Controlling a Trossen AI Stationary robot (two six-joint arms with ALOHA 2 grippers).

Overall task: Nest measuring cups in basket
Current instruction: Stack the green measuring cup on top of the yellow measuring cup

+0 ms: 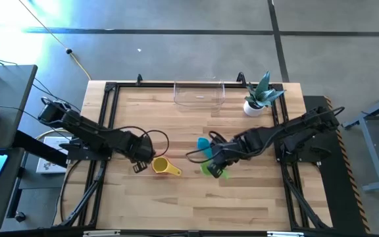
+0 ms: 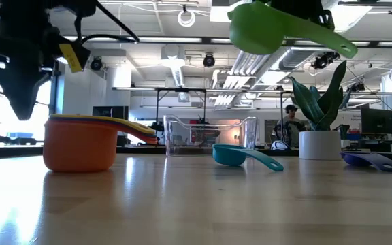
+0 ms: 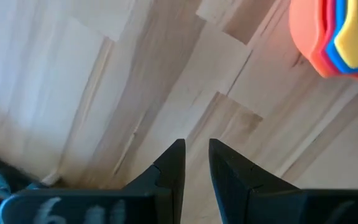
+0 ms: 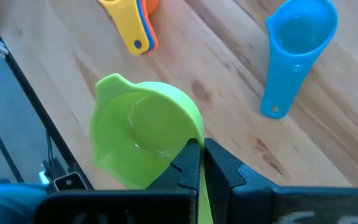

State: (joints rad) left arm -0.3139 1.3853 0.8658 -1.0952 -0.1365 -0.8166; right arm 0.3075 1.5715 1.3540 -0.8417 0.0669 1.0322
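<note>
My right tool (image 4: 201, 155) is clamped on the handle of the green cup (image 4: 143, 134) and holds it lifted off the worktop (image 1: 196, 204) — the low view shows it hanging clear, bowl toward the left arm's side. The relation that matters: the nested stack (image 1: 162, 166) — orange outside, blue and yellow inside, handles fanned toward the right arm — sits near the middle of the worktop, on the left arm's side of the green cup. So I judge the green cup goes toward that stack, or to the basket (image 1: 199, 94), which sits at the far edge, well apart from both arms and seemingly holding no cups.

My left tool (image 3: 195, 163) hovers just beside the stack with its fingers a little apart, gripping nothing; it is the nearer arm to the stack.

The teal cup (image 1: 204, 145) lies on the worktop just beside the right tool, handle running toward the near edge. A purple cup (image 2: 371, 160) shows only in the low view, past the white plant pot (image 1: 252, 107).

Hard to tell: whether a red cup is inside the stack, and whether green is larger than orange — I cannot say which nests in which.
</note>
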